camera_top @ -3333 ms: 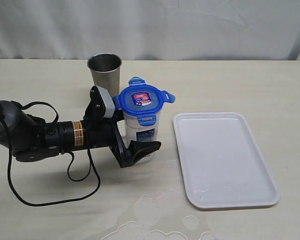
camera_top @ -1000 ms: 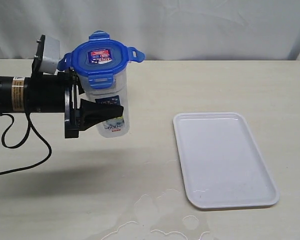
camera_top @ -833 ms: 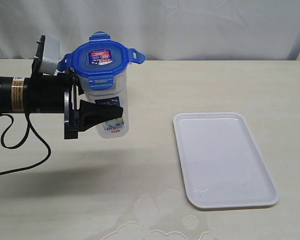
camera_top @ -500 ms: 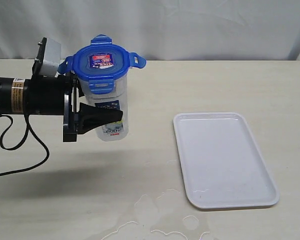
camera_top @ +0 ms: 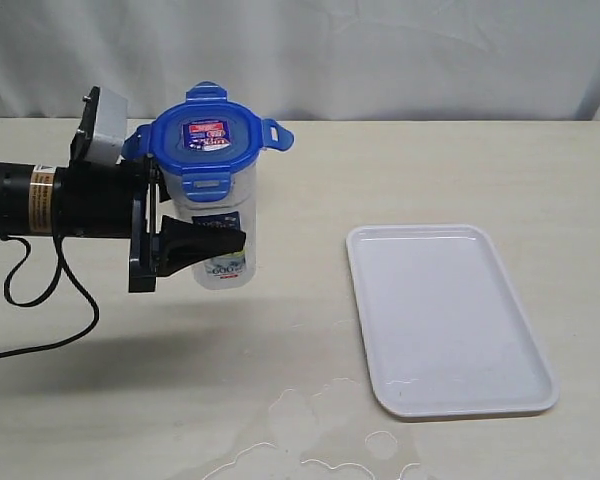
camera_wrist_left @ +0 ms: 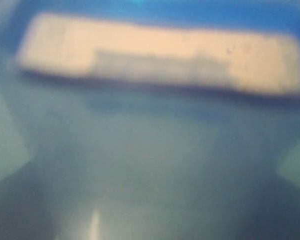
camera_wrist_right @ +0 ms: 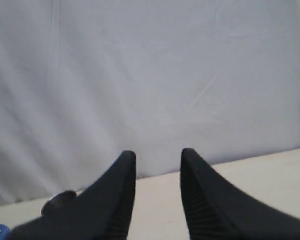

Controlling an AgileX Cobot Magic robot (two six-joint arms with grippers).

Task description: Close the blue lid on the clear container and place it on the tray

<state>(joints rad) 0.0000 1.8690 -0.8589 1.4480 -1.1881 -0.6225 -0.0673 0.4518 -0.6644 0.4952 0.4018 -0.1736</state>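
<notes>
The clear container (camera_top: 223, 215) hangs upright above the table at the left, with the blue lid (camera_top: 206, 142) sitting on its top. My left gripper (camera_top: 220, 236) reaches in from the left and is shut on the container's body around the printed label. One black finger (camera_top: 205, 240) crosses the front of it. The left wrist view is filled by a blurred close-up of the container's body. The white tray (camera_top: 450, 310) lies flat on the table to the right, with nothing on it. My right gripper (camera_wrist_right: 158, 156) is open, nothing between its fingers, facing the backdrop.
Clear wet patches (camera_top: 310, 430) spread over the table near the front edge, close to the tray's near left corner. A black cable (camera_top: 40, 300) loops under the left arm. A white curtain (camera_top: 380, 50) closes off the back.
The container, standing on the table beside a steel cup 3.3 s ago, has been lifted. Over the last second it has shifted slightly right and down in the left gripper.
</notes>
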